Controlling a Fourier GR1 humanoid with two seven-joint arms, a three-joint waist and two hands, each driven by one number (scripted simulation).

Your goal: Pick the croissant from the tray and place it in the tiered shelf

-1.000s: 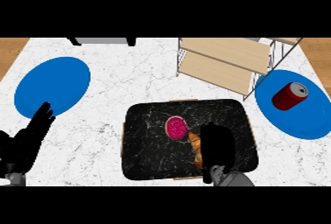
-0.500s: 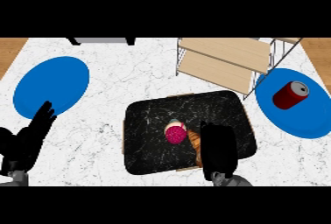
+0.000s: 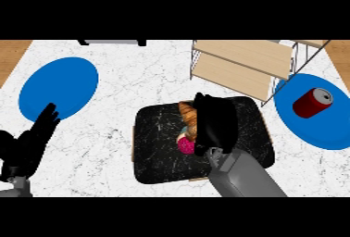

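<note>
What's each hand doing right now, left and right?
Left hand: open, fingers straight, resting at the view's left edge, holding nothing.
Right hand: holding the croissant, lifting it off the tray.

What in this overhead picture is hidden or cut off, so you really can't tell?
- Croissant, head view: mostly under the right hand; how the fingers grip it cannot be told.
- Pink item on the tray: partly covered by that hand, too small to identify.
- Tiered shelf: top cut off by the upper edge.
- Left hand: wrist cut off at the lower left.
</note>
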